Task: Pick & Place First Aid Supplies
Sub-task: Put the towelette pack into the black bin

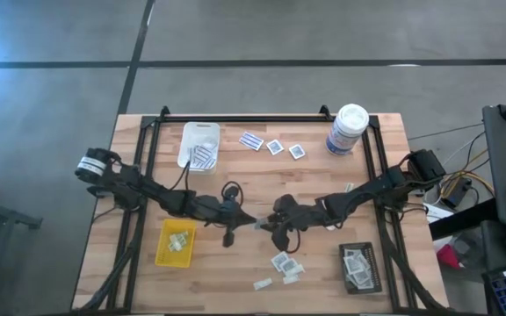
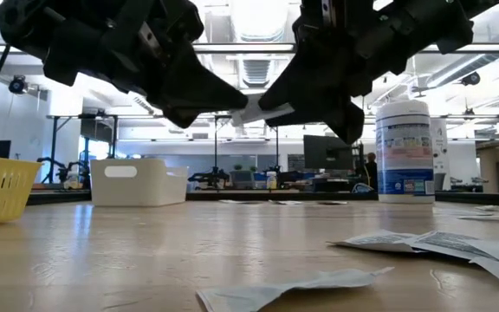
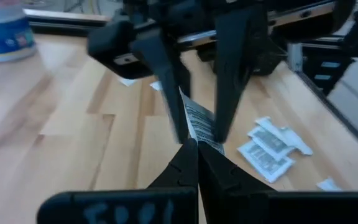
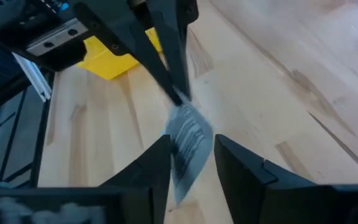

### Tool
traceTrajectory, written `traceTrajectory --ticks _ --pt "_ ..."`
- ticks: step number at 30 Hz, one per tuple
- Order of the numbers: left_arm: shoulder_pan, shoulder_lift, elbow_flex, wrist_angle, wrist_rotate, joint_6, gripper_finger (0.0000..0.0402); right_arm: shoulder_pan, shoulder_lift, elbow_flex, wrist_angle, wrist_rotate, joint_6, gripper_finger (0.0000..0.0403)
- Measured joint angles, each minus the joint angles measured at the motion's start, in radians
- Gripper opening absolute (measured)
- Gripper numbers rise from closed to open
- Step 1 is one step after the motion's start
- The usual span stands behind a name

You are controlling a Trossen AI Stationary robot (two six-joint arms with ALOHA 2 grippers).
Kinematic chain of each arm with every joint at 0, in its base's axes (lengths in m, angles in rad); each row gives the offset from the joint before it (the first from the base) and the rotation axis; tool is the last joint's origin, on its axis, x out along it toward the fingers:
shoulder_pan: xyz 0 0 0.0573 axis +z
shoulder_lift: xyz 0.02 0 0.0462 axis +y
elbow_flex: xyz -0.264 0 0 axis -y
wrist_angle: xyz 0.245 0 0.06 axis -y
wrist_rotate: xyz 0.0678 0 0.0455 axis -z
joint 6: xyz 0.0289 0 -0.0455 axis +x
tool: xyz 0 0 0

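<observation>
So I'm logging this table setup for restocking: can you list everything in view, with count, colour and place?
white tray: one, far left, holding packets
yellow tray: one, near left, holding packets
black tray: one, near right, holding packets
canister: one, white with blue label, far right
loose packets: three, blue and white, far centre
scattered packets: several, pale, near centre
held packet: one, white-grey, mid-air at table centre
left claw: shut on held packet
right claw: fingers open around the same packet
</observation>
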Motion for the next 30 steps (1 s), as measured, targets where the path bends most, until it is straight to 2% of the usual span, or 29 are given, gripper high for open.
traceTrajectory --ticks 8,18,25,30 --pt "0.001 0.0 0.0 -0.002 -0.032 0.023 0.0 0.0 0.0 0.0 0.001 -0.018 0.009 0.0016" --pt "0.002 0.0 0.0 -0.003 -0.023 0.063 0.0009 0.0 0.0 0.0 -0.004 -0.021 0.016 0.0009" --pt "0.002 0.0 0.0 -0.012 -0.021 0.081 0.0076 0.0 -0.004 0.0 -0.115 -0.08 0.064 0.0009" --pt "0.002 0.0 0.0 -0.018 -0.02 0.052 0.0113 0.0 -0.04 0.0 -0.282 -0.203 0.126 0.0009"
